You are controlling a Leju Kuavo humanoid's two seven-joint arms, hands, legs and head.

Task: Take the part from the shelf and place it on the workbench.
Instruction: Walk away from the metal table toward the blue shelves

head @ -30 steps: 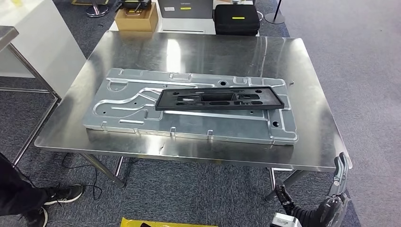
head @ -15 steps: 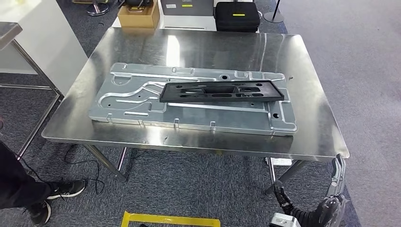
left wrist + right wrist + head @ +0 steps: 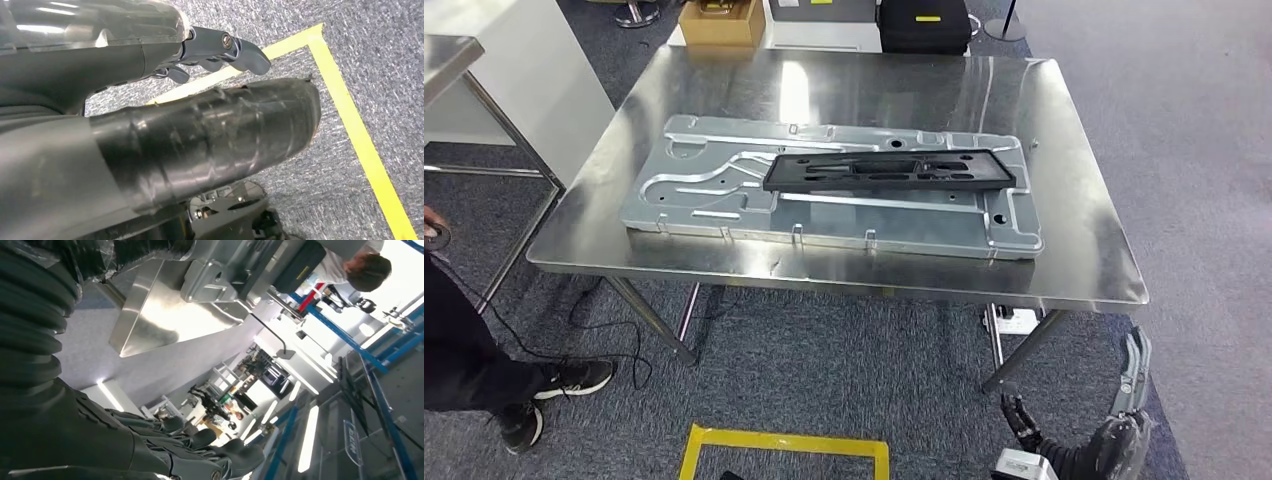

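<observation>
Currently the black plastic frame part (image 3: 890, 171) lies flat on the stamped metal panel (image 3: 724, 200), which sits on the steel surface (image 3: 1064, 270), so by my read the placing step is done and the robot is standing clear. Right hand (image 3: 1132, 375) hangs low beside the surface's near right corner, holding nothing; in the right wrist view its fingers (image 3: 220, 460) lie loosely apart. Left hand (image 3: 220, 50) holds nothing either, fingers apart, above grey carpet with yellow floor tape (image 3: 360, 130). Next move, if any: fetching another part calls for a turn toward the shelf, which I can't locate. Containers: cardboard box (image 3: 722, 22) and black case (image 3: 922, 22) on a white table behind the surface; contents not visible. A person's shoes (image 3: 554, 395) are near the left legs.
</observation>
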